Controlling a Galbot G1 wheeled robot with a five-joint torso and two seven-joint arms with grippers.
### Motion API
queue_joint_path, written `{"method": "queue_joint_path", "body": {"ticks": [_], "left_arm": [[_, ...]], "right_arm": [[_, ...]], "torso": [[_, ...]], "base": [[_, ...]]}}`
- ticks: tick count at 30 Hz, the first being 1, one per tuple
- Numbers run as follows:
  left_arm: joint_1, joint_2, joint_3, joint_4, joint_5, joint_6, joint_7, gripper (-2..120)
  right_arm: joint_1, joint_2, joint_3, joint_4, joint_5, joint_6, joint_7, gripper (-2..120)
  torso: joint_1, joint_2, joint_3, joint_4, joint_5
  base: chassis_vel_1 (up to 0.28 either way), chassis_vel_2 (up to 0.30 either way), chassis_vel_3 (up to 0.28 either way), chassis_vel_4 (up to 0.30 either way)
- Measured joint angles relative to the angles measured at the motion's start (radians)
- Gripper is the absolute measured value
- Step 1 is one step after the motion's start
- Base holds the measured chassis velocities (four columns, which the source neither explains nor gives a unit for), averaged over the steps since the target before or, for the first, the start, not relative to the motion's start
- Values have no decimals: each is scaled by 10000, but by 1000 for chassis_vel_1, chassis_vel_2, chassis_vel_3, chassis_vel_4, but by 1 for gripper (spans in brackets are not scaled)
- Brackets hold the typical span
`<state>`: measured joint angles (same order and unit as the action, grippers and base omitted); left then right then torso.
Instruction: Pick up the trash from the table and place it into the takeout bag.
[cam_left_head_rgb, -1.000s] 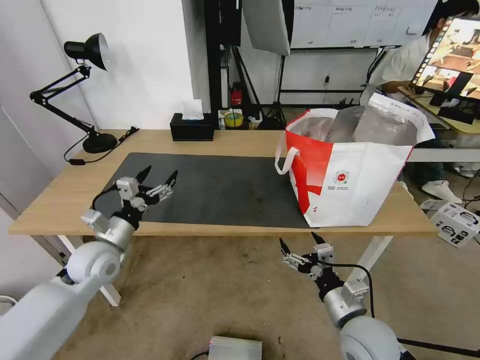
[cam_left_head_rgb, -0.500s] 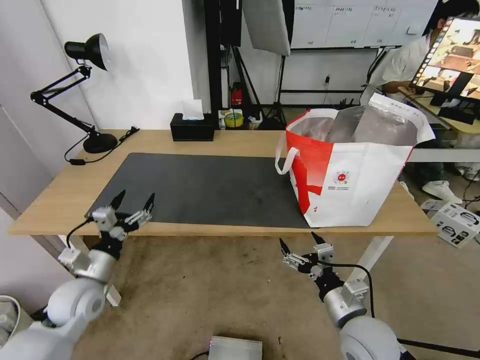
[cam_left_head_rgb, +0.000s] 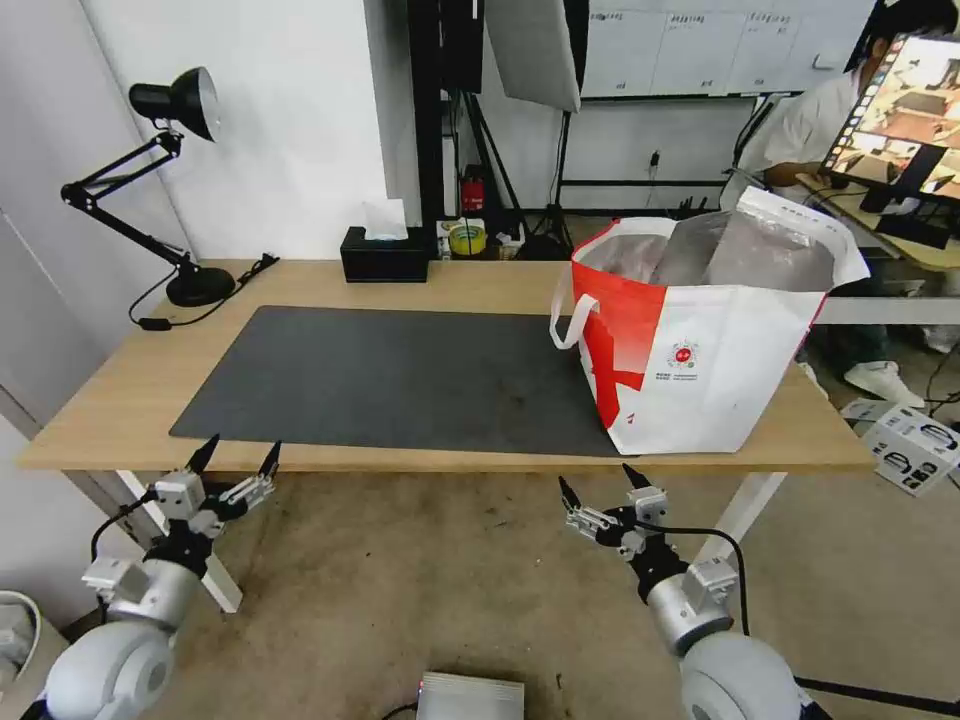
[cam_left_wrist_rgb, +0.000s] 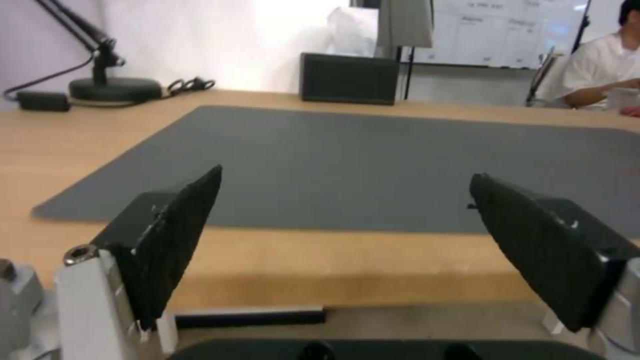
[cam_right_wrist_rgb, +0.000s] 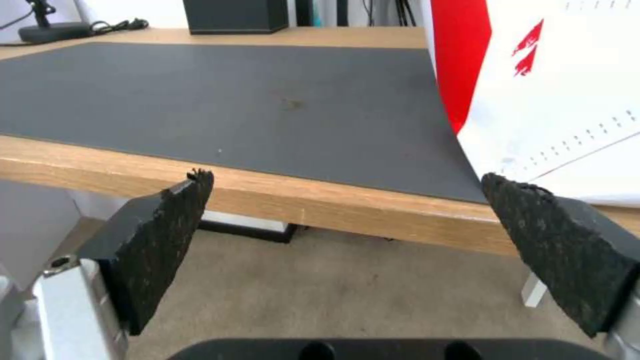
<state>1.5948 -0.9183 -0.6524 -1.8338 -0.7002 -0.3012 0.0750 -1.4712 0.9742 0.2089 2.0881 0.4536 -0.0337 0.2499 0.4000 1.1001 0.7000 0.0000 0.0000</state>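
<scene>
takeout bag (cam_left_head_rgb: 700, 335) on table (cam_left_head_rgb: 120, 400), above right gripper (cam_left_head_rgb: 598, 482)

we cannot see down into the takeout bag (cam_left_head_rgb: 700, 370); its foil walls hide whatever lies inside. in the right wrist view the picture's edge cuts off most of the bag, and its small printing is illegible.

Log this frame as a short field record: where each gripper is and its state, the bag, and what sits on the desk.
left gripper: open, holding nothing, at the table's front edge
right gripper: open, holding nothing, at the front edge, near the takeout bag
takeout bag: upright on the table's right end, mouth open, foil lining showing
mat: bare
table rear: desk lamp, black tissue box
</scene>
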Motion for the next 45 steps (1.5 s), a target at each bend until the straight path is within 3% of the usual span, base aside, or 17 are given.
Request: {"method": "queue_joint_path", "body": {"ticks": [45], "left_arm": [[425,-243,-162,-97,-60,80,145,100]], "right_arm": [[0,0,0,0,0,1,0,100]], "torso": [[0,-1,0,0,1]], "base": [[0,0,0,0]]}}
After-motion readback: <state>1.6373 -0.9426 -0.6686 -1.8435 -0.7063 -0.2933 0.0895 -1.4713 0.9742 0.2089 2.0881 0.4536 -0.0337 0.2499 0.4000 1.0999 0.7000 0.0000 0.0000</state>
